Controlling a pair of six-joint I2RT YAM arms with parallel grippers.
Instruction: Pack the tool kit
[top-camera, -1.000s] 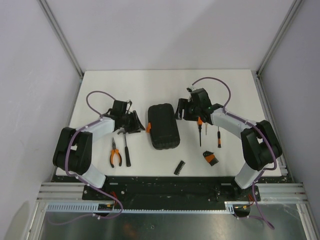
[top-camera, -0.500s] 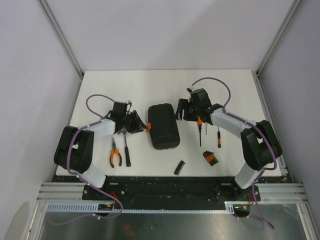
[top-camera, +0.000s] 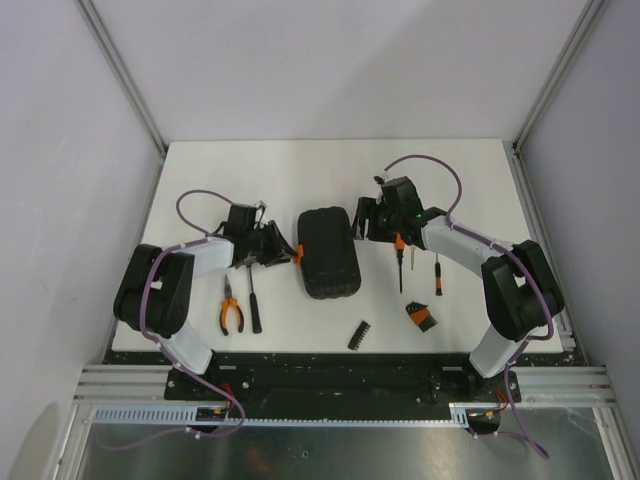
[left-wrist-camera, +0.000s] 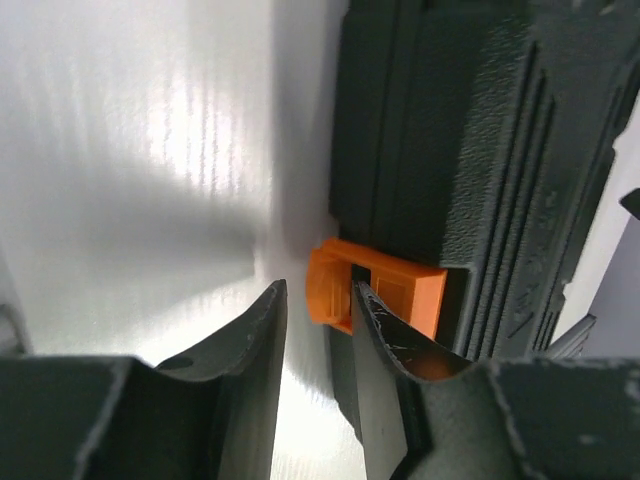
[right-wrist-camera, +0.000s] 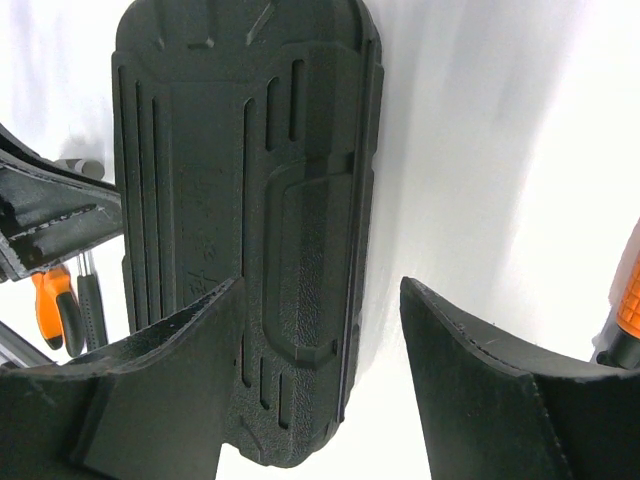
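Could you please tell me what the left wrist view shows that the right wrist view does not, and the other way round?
Only the left wrist view: the orange latch, close up, its edge sitting in the narrow gap of the left gripper. Only the right wrist view: the ribbed lid nearly whole, the right gripper open wide across its edge, and an orange tool handle at the frame's right. Both: the closed black case lying on the white table.

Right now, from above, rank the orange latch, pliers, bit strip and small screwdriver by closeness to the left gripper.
From the left gripper:
1. orange latch, at its fingertips.
2. pliers, near side, left.
3. bit strip, near edge, centre.
4. small screwdriver, far right.
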